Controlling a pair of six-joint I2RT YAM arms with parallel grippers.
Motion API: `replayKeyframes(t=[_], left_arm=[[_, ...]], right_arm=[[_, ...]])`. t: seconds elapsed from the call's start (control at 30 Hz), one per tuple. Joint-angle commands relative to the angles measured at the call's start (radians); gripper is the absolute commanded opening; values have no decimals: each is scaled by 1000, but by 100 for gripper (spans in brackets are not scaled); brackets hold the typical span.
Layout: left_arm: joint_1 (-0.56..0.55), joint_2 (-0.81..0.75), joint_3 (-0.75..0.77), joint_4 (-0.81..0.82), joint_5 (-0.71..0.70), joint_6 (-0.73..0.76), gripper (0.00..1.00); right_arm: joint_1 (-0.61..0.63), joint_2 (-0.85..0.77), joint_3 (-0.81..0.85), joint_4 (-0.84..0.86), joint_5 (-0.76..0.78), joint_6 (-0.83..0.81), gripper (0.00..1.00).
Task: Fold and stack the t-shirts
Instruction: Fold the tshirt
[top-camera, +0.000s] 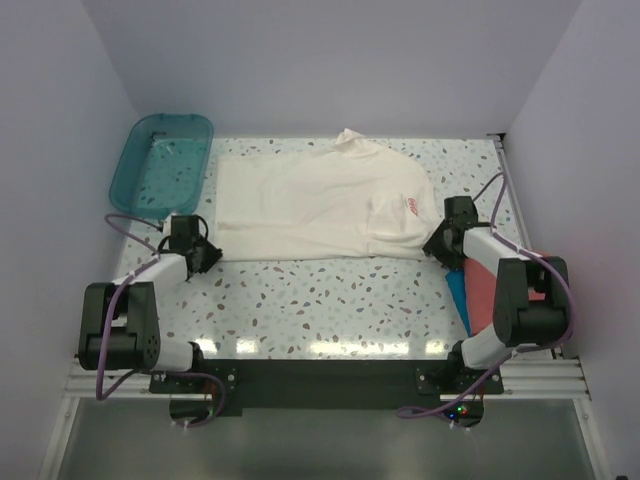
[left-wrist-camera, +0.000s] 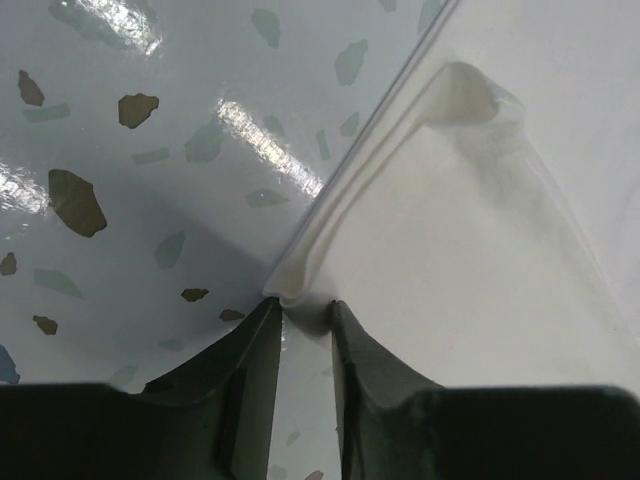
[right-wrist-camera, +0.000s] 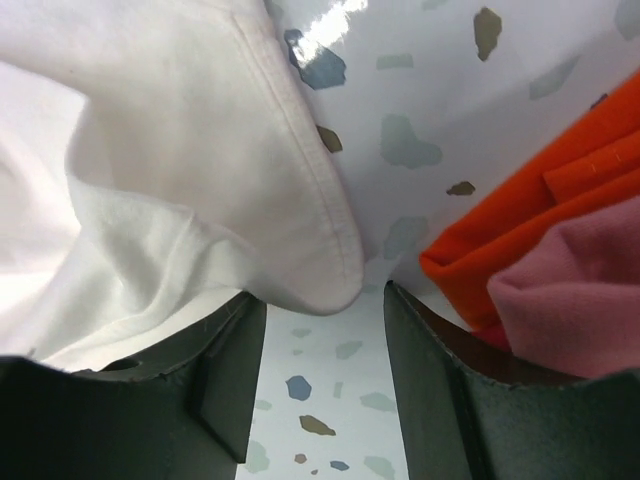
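The cream-white t-shirt (top-camera: 320, 200) lies spread flat across the table, with its red print (top-camera: 411, 205) towards the right. My left gripper (top-camera: 205, 252) is at the shirt's near left corner. In the left wrist view it (left-wrist-camera: 303, 303) is nearly closed, pinching the bunched corner of the cloth (left-wrist-camera: 480, 250). My right gripper (top-camera: 437, 246) is at the near right corner. In the right wrist view it (right-wrist-camera: 325, 290) is open, with the hemmed corner (right-wrist-camera: 180, 150) hanging between its tips, not gripped. The salmon-red shirt (top-camera: 485, 285) (right-wrist-camera: 530, 220) and the blue shirt (top-camera: 457, 290) lie folded under the right arm.
A translucent teal tub (top-camera: 160, 160) stands at the far left corner, close to the shirt's left end. The speckled tabletop (top-camera: 320, 300) shows in front of the shirt. Walls close the table in on the left, back and right.
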Motion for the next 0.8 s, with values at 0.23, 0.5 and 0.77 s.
replayKeyframes(t=[0.23, 0.5, 0.77], left_arm=[[4, 56, 74, -68, -64, -13, 0], [15, -37, 160, -212, -135, 31, 0], [47, -157, 132, -326, -155, 64, 0]], right_arm=[[-3, 83, 124, 41, -50, 5, 5], [-52, -110, 136, -120, -104, -46, 0], [-75, -363, 35, -292, -203, -49, 0]])
